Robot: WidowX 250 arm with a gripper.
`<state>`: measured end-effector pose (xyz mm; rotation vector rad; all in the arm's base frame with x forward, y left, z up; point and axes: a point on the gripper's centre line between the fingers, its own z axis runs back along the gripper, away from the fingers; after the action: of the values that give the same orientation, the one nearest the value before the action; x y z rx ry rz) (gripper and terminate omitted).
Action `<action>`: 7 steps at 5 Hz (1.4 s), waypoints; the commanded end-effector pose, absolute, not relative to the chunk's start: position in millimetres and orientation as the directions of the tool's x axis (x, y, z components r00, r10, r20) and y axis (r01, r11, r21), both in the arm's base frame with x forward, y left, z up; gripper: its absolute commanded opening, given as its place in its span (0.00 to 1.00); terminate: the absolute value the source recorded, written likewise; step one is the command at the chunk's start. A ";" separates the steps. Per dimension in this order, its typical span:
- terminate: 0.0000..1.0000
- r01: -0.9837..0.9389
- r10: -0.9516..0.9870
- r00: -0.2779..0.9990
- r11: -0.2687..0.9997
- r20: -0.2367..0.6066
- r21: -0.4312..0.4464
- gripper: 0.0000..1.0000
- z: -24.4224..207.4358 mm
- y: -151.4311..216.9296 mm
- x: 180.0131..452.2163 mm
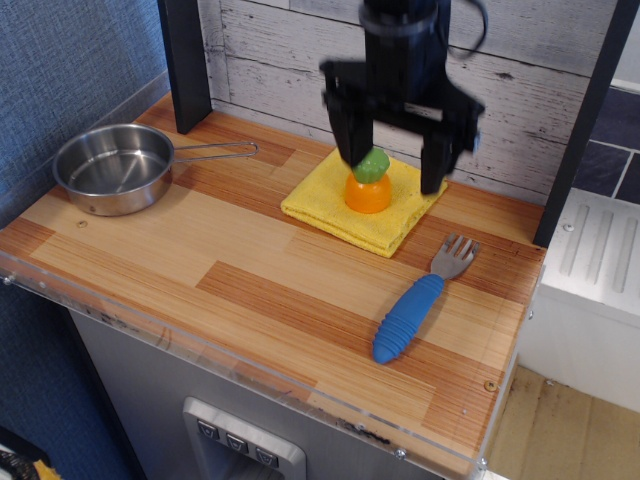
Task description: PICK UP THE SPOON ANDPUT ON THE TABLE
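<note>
The spoon lies on the table at the front right. It has a thick ribbed blue handle pointing to the front edge and a grey tined head pointing to the back. My black gripper hangs open and empty above the back of the table, over the yellow cloth, up and left of the spoon's head. Its two fingers stand wide apart.
A yellow folded cloth lies at the back centre with an orange and green toy carrot on it, partly behind my left finger. A steel pan with a thin wire handle sits at the left. A dark post stands at the back left.
</note>
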<state>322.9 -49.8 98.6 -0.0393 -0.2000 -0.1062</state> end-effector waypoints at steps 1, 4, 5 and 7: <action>0.00 0.160 -0.147 0.973 0.985 0.177 -0.066 1.00 73.9 -77.0 317.3; 0.00 0.232 -0.232 0.971 0.973 0.062 0.014 1.00 23.4 -102.8 304.1; 0.00 0.219 -0.220 0.974 0.975 0.051 0.027 1.00 17.8 -98.4 299.7; 0.00 0.207 -0.210 0.977 0.977 0.040 0.057 0.00 12.4 -88.8 298.0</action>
<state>298.3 -92.4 7.2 0.0527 -0.0309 -0.2136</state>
